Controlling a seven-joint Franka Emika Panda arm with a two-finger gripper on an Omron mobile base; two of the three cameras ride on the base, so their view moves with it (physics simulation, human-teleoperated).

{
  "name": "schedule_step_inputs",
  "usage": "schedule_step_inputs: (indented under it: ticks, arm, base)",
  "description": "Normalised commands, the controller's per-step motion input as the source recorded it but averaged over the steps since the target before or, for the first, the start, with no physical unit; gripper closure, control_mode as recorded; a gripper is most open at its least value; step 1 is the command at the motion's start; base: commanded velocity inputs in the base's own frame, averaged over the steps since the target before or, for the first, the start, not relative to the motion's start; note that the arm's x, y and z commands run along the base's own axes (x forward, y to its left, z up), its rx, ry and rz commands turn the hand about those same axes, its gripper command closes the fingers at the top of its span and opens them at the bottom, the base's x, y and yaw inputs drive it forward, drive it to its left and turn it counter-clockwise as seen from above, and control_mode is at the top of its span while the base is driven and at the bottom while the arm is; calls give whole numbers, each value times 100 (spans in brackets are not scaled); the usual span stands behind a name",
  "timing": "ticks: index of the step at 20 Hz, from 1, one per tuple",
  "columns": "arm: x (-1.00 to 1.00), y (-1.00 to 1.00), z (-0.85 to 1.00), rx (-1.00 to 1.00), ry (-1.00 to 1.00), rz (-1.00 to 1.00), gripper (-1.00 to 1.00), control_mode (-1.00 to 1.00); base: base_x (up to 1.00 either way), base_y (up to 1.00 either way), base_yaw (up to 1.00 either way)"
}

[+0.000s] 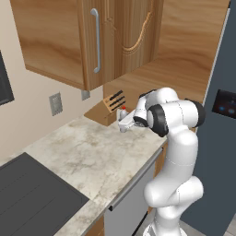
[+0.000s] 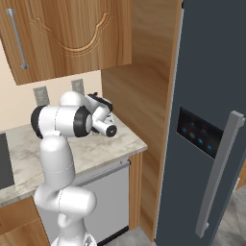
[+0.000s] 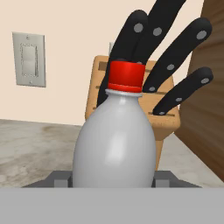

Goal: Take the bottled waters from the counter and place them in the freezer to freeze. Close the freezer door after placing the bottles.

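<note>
A white bottled water with a red cap stands upright on the beige counter, right in front of the wooden knife block. My gripper reaches in level from the counter's right end, and its two dark fingertips press against the bottle's lower sides, so it is shut on the bottle. From the left base view the red cap of the bottle pokes up just above the gripper. The freezer door stands closed at the right, with its long grey handle.
The knife block with several black handles sits close behind the bottle, against a wooden side panel. Wall cabinets hang overhead. A black cooktop lies at the counter's left. A grey dishwasher front is below the counter edge.
</note>
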Motion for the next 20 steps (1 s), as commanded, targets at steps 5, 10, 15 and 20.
schedule_step_inputs:
  ticks: [5, 10, 15, 20]
  arm:
    - [0, 0, 0, 0, 0, 0, 100, -100]
    - [-15, 0, 3, 0, 0, 0, 100, -100]
    - [-48, 0, 54, 0, 0, 0, 100, -100]
    - [-60, 0, 76, 0, 0, 0, 100, -100]
  base:
    - [0, 0, 0]
    - [0, 0, 0]
    - [0, 0, 0]
    - [0, 0, 0]
